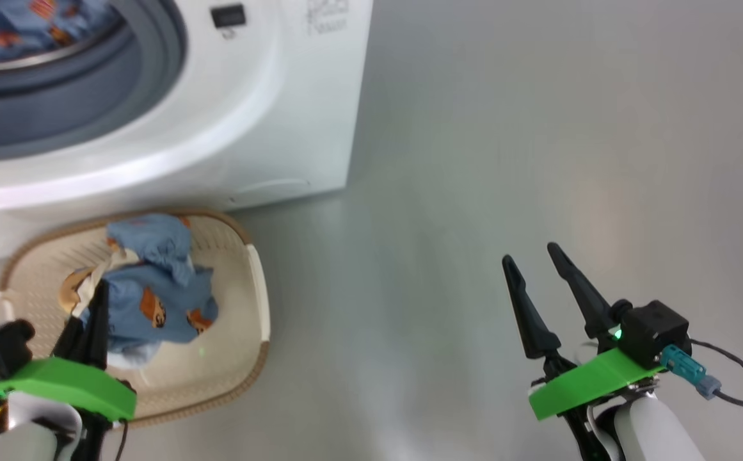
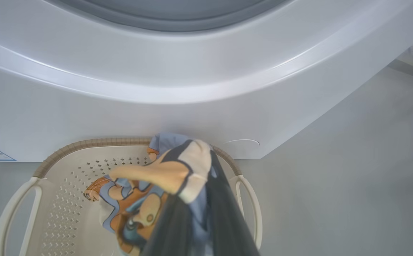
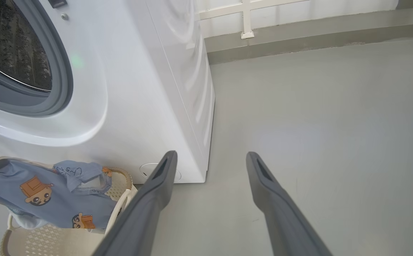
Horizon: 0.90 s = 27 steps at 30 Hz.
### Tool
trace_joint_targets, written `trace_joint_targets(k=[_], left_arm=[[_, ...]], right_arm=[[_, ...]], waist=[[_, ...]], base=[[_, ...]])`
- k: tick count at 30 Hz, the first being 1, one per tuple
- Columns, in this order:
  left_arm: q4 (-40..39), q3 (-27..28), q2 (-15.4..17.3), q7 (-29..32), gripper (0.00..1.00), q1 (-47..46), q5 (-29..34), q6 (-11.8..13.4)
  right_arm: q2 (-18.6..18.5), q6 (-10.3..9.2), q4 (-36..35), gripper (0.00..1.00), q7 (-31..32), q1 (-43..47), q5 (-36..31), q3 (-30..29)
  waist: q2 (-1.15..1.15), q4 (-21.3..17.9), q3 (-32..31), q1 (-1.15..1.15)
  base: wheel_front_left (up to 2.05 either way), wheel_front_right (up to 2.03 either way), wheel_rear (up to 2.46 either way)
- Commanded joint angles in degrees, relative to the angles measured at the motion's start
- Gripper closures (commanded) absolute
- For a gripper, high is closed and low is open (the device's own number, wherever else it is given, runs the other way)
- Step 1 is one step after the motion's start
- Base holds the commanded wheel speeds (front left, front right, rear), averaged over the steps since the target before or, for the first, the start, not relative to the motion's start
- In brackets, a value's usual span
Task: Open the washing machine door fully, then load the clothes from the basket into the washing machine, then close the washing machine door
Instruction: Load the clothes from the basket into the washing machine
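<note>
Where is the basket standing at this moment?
In the head view the basket sits at the lower left, on the floor right before the washing machine, under the left gripper that grips the clothes.

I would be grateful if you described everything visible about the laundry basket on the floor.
The basket is a cream plastic tub, rounded rectangular, with a brown woven-look rim, perforated walls and bottom, and a loop handle on each of two opposite sides. It stands upright on the grey floor just before the washing machine; whether they touch is unclear. Light-blue printed clothes fill its middle, pinched by the left gripper, whose dark fingers reach down over its near side.
</note>
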Motion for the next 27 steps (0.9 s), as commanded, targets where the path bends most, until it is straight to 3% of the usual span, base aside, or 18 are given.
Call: trace_joint_targets(k=[1, 15, 27], left_arm=[[-1.93, 3.64, 0.92, -0.37, 1.00, 1.48, 1.22, -0.09], [-10.59, 16.55, -6.53, -0.37, 1.00, 8.53, 15.78, -0.09], [-19.18, 21.36, -8.56, -0.37, 1.00, 15.00, 25.13, -0.06]], right_arm=[[-0.05, 0.10, -0.77, 0.00, -0.27, 1.75, -0.55, 0.80], [-0.05, 0.10, 1.19, 0.00, -0.27, 5.46, -1.45, 0.17], [-0.05, 0.10, 2.21, 0.00, -0.27, 7.72, -1.96, 0.43]], waist=[[0.00, 2.34, -5.51, 0.00], [0.00, 4.79, -15.36, 0.00], [0.00, 5.06, -22.01, 0.00]], base=[[0.00, 0.00, 0.00], [0.00, 0.00, 0.00], [0.00, 0.00, 0.00]])
